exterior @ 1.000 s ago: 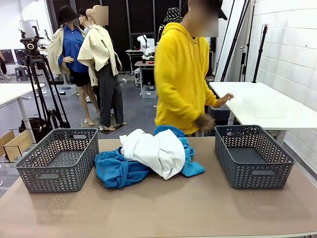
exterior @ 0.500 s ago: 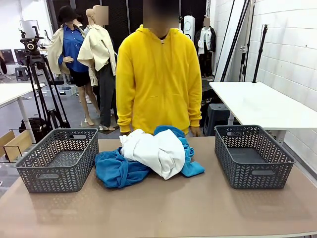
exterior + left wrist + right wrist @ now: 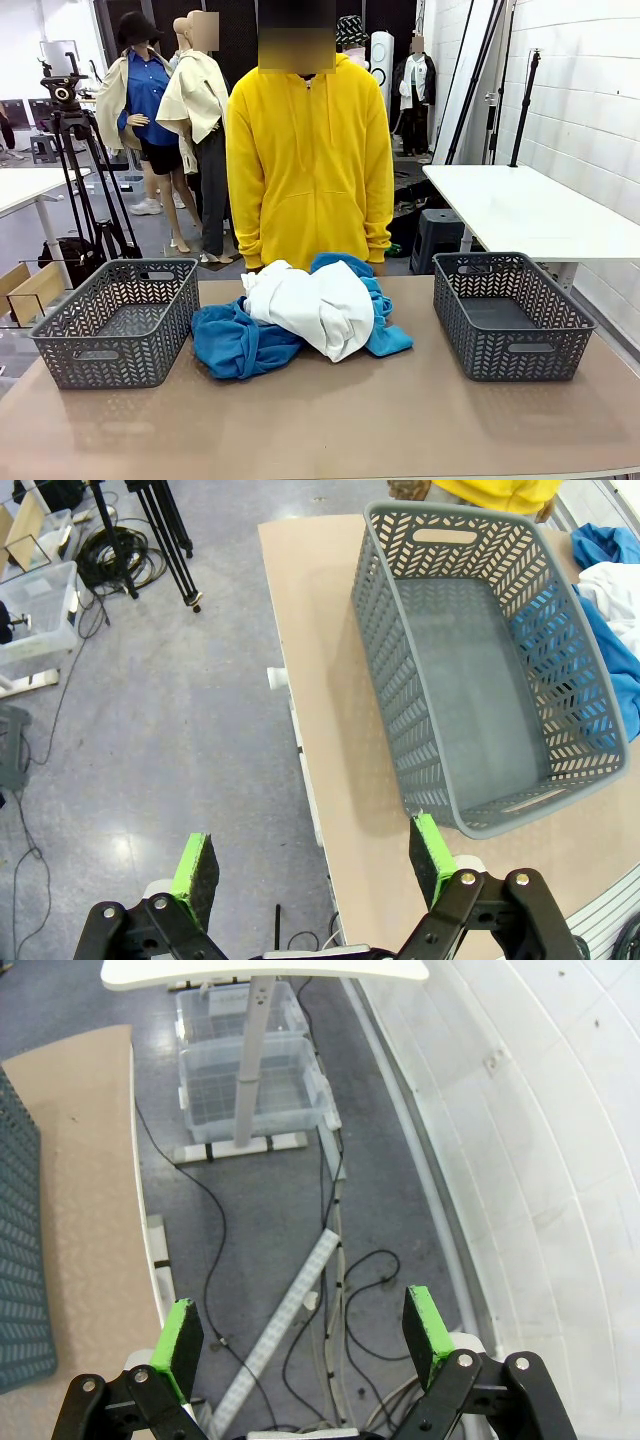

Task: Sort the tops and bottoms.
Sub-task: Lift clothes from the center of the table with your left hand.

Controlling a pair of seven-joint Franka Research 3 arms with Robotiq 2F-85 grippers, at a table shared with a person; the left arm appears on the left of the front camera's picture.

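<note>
A heap of clothes lies in the middle of the brown table point(image 3: 330, 420): a white garment point(image 3: 318, 303) draped over a blue one point(image 3: 240, 343). Their edges, blue garment point(image 3: 600, 670) and white garment point(image 3: 615, 585), also peek past the basket in the left wrist view. My left gripper point(image 3: 315, 865) hangs open with nothing between its fingers, high over the table's left edge beside the left grey basket point(image 3: 480, 670). My right gripper point(image 3: 303, 1335) is open too, above the floor off the table's right end. A person in a yellow hoodie point(image 3: 310, 160) stands at the far side.
Two empty grey lattice baskets flank the heap, the left basket point(image 3: 120, 320) and the right basket point(image 3: 510, 315). A camera tripod point(image 3: 85, 160) and a white table point(image 3: 530, 210) stand beyond. Plastic bins point(image 3: 250, 1070) and cables lie on the floor below my right gripper.
The person has turned from facing sideways at the right to facing the table squarely, and has shifted slightly left. The clothes, baskets and grippers have not moved.
</note>
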